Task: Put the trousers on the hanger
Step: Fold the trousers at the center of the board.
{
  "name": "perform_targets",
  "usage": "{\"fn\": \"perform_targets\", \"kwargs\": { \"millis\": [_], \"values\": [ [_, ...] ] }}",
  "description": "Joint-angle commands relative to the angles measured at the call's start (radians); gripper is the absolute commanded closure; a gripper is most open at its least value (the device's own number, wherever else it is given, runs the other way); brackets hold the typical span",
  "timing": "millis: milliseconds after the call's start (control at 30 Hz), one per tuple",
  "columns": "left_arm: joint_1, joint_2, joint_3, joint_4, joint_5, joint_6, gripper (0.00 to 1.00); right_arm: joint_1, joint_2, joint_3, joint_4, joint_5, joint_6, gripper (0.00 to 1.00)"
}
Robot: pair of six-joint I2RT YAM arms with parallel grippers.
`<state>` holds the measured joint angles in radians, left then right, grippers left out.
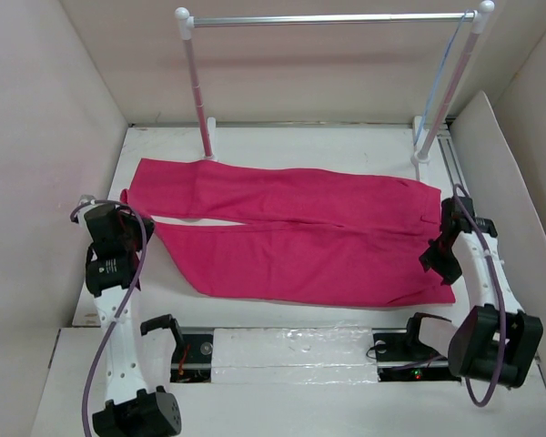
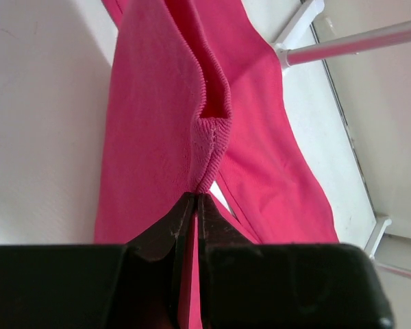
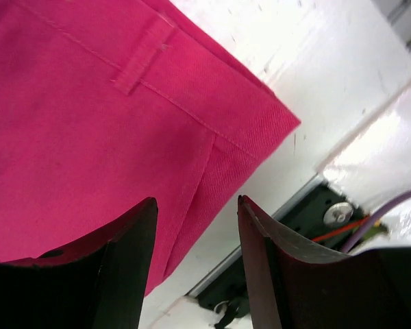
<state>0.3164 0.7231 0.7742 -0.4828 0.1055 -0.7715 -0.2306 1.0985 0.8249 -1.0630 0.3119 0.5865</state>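
The left gripper pinches the trousers hem, right gripper spread over the waistband; the hanger perhaps a faint line.

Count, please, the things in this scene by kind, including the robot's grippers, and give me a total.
Trousers: 1
Hanger: 1
Rack: 1
Grippers: 2 (left gripper, right gripper)
Total: 5
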Motion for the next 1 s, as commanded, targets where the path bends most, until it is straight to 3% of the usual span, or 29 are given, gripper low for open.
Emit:
{"fn": "perform_targets", "kwargs": {
  "millis": [0, 100, 267, 400, 533, 633, 667, 767, 833, 867, 967],
  "values": [
    [-0.017, -0.022, -0.018, 0.027, 0.023, -0.014, 1.0, -0.003, 0.044, 0.056, -0.121, 0.02, 0.237, 0.44],
    [-0.043, -0.022, -0.018, 0.033, 0.011, -0.011, 1.0, -0.003, 0.038, 0.045, -0.097, -0.006, 0.278, 0.44],
    [-0.053, 0.008, -0.006, 0.052, -0.059, 0.024, 1.0, 0.072, 0.0, -0.171, 0.061, -0.184, 0.39, 0.51],
    [-0.053, 0.038, -0.003, 0.079, -0.056, 0.026, 1.0, 0.172, -0.051, -0.236, 0.078, -0.178, 0.587, 0.51],
    [-0.053, 0.071, -0.01, 0.115, -0.053, 0.029, 1.0, 0.182, -0.026, -0.267, 0.127, -0.172, 0.596, 0.51],
    [-0.053, 0.09, -0.024, 0.136, -0.081, 0.04, 1.0, 0.192, 0.029, -0.239, 0.132, -0.133, 0.604, 0.58],
    [-0.053, 0.099, -0.035, 0.15, -0.095, 0.044, 1.0, 0.192, 0.041, -0.227, 0.12, -0.12, 0.599, 0.67],
    [-0.042, 0.128, -0.047, 0.174, -0.148, 0.061, 1.0, 0.192, 0.06, -0.147, 0.097, -0.041, 0.55, 0.8],
    [-0.02, 0.159, -0.053, 0.19, -0.152, 0.064, 1.0, 0.192, 0.063, -0.072, 0.084, 0.03, 0.457, 0.84],
    [-0.01, 0.188, -0.049, 0.2, -0.144, 0.06, 1.0, 0.192, 0.078, -0.003, 0.106, 0.071, 0.367, 0.92],
    [-0.01, 0.225, -0.041, 0.217, -0.158, 0.06, 1.0, 0.192, 0.145, 0.094, 0.097, 0.104, 0.303, 0.91]
  ]
}}
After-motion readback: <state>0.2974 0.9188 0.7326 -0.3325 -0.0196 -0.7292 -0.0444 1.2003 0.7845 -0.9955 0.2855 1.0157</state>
